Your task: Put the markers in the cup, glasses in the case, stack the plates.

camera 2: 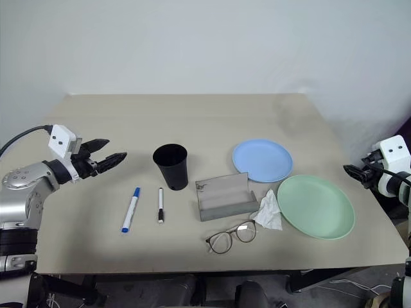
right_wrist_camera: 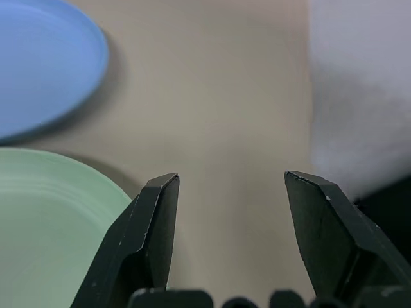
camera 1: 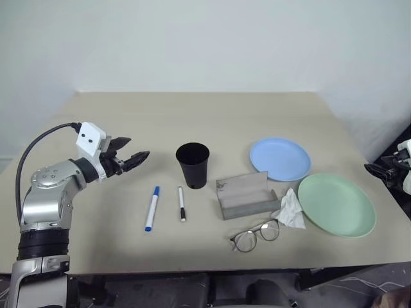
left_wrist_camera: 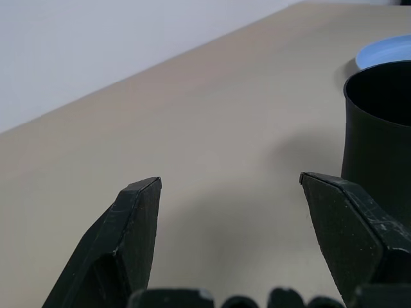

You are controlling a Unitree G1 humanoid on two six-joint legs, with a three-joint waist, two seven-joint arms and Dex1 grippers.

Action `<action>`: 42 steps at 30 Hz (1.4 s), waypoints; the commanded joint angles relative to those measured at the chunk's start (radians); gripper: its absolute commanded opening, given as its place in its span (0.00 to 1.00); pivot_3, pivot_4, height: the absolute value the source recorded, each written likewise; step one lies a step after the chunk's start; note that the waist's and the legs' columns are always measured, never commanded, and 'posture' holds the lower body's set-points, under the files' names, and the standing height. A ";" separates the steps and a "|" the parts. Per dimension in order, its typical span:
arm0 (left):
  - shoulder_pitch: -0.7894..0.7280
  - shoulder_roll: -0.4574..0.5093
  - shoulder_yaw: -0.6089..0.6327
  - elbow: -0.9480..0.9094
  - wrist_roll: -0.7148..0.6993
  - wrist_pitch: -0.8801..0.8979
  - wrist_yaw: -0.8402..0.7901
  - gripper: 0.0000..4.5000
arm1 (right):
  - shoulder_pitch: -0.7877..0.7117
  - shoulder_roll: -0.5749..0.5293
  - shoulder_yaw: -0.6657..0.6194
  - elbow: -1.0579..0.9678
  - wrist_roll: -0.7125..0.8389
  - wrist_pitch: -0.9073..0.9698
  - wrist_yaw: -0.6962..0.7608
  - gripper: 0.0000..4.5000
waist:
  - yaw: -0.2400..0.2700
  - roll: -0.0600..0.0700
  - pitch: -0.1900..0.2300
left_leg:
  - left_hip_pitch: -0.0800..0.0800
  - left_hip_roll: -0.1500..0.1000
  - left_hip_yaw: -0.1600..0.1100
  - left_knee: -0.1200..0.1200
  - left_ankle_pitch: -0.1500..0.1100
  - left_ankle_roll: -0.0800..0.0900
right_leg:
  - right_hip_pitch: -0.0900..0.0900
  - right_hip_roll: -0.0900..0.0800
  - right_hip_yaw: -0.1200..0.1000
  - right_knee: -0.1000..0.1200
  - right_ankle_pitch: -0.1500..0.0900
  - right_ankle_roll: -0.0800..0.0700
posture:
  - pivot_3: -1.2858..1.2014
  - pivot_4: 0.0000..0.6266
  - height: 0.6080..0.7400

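Two markers lie side by side on the table: a longer blue-capped marker [camera 1: 152, 208] and a shorter black-capped marker [camera 1: 182, 204]. Just behind them stands the black cup [camera 1: 192, 165], upright and empty. The grey case [camera 1: 245, 195] sits open to its right, with the wire-framed glasses [camera 1: 255, 235] lying in front of it. The light blue plate [camera 1: 279, 158] and the mint green plate [camera 1: 336, 204] rest apart at the right. My left gripper [camera 1: 133, 158] hovers open, left of the cup. My right gripper [camera 2: 352, 172] is open at the table's right edge, beside the green plate.
A crumpled white tissue [camera 1: 291, 209] lies between the case and the green plate. The tan table [camera 1: 192, 115] has bare room at the back and at the left. A white wall stands behind it.
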 commanded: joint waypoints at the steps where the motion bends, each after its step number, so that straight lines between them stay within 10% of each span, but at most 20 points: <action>1: -0.044 -0.006 -0.003 0.013 -0.001 -0.024 -0.003 0.81 | 0.010 -0.042 -0.045 0.024 0.008 0.047 -0.019 0.63 | 0.001 0.000 0.000 | 0.000 0.000 0.000 0.000 0.000 0.000 | 0.000 0.000 -0.001 0.000 0.000 0.000 | 0.52 0.00 0.97; 42: 0.187 -0.022 0.054 -0.290 -0.230 -0.003 -0.191 0.81 | -0.009 0.016 -0.005 0.124 0.076 0.268 0.114 0.63 | -0.005 0.003 -0.001 | 0.001 0.000 -0.001 0.002 0.000 0.001 | 0.002 0.000 -0.002 0.000 0.001 0.000 | 0.52 0.00 0.97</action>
